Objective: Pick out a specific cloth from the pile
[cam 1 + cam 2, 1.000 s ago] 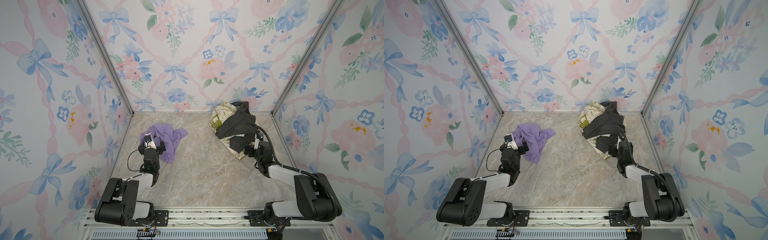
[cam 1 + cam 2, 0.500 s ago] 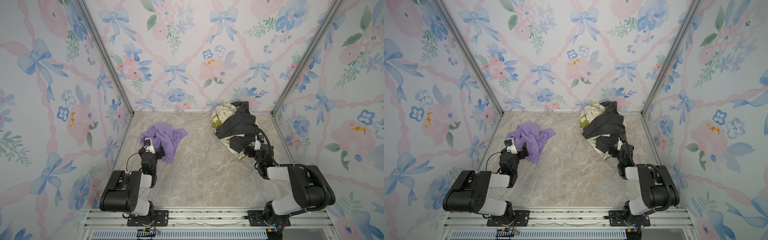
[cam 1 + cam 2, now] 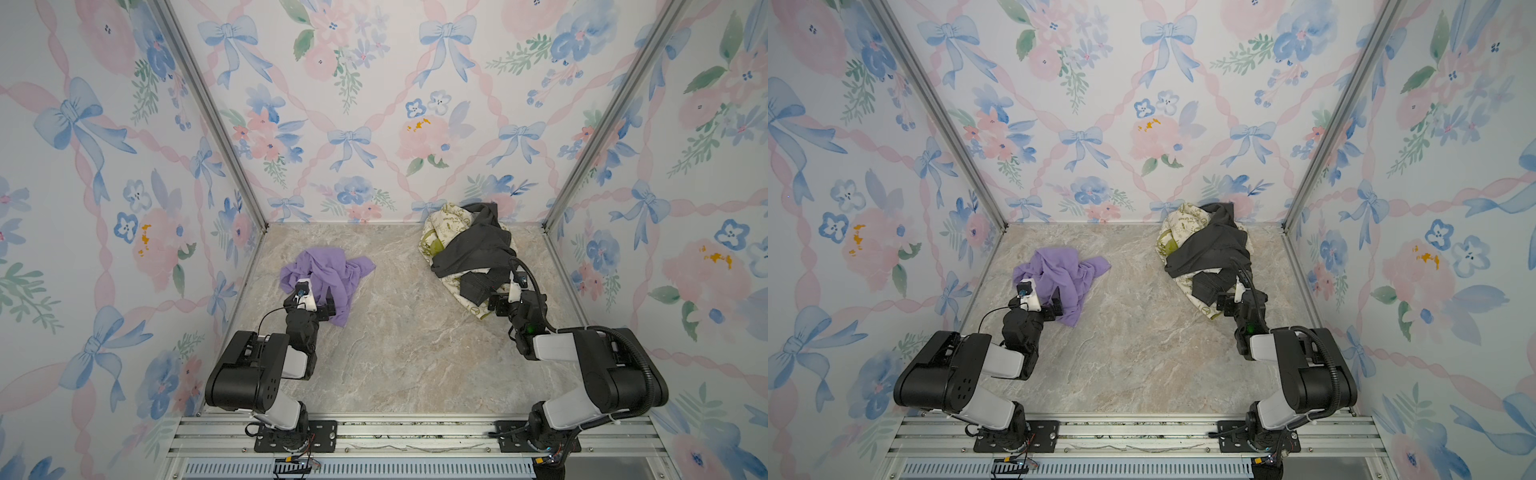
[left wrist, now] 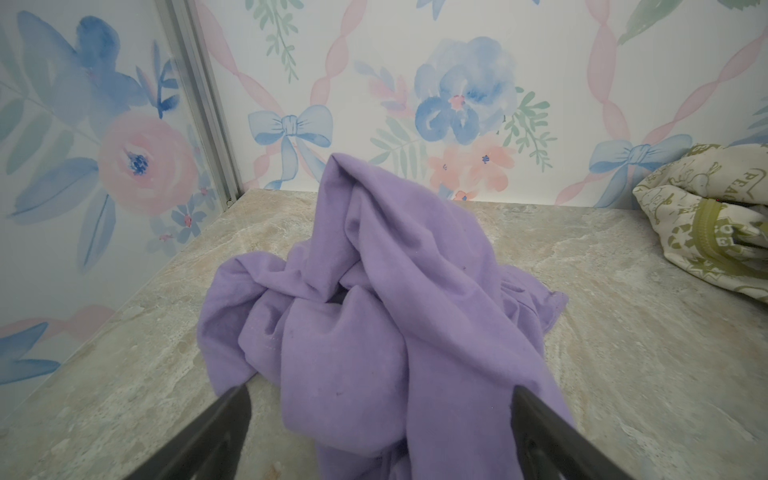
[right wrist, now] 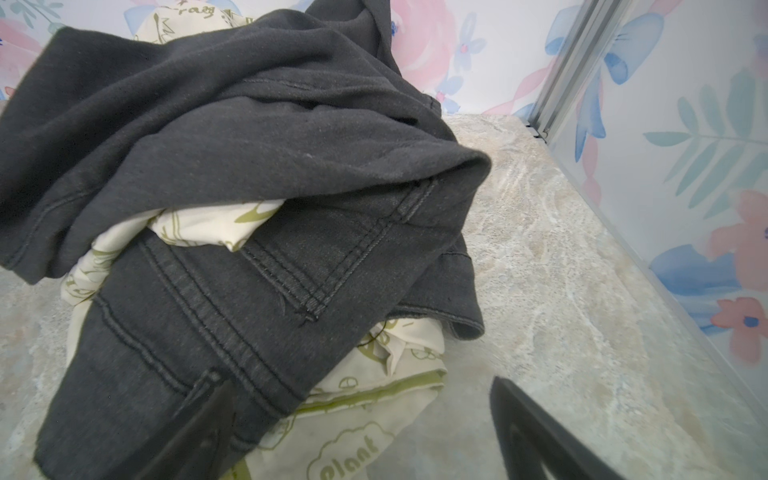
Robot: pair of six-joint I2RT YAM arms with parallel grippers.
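Observation:
The cloth, plain lavender purple, lies crumpled on the left of the marble floor, apart from the pile. My left gripper is open at its near edge. In the left wrist view a fold of the cloth lies between the wide jaws of the left gripper. The pile is a dark grey cloth over a cream one with green print. My right gripper is open at the pile's near corner.
Floral walls enclose the floor on three sides, with metal corner posts. The pile sits near the back right corner. A metal rail carrying both arm bases runs along the front edge.
The left gripper has moved lower and slightly back toward the front, and the right gripper has hardly moved. Both stay open. The cloths have not moved.

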